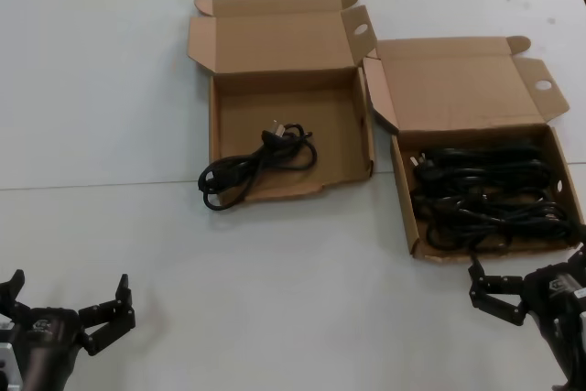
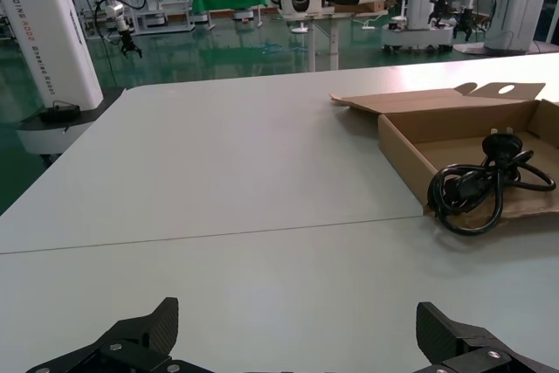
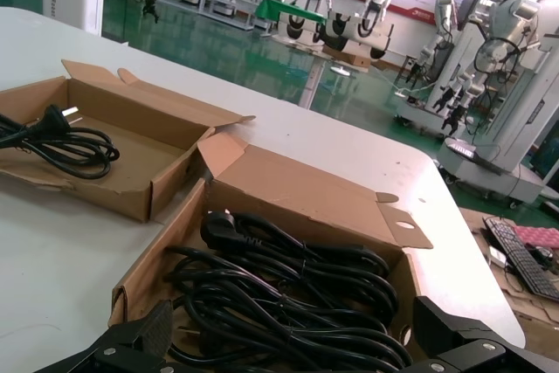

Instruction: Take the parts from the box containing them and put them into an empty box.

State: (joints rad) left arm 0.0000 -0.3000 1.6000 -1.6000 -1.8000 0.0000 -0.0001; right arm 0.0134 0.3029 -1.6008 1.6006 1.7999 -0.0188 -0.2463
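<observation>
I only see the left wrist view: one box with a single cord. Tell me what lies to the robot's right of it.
Observer: A second cardboard box, lid open, packed with black power cords.
Operator: Give me the right gripper's position.
Observer: The right gripper hovers at that full box's front rim, fingers open, holding nothing.

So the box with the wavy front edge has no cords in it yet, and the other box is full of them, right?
Not quite. The box with the wavy front edge already has one black cord in it, its loop hanging over the front edge, as the head view shows. The other box does hold a pile of cords.
</observation>
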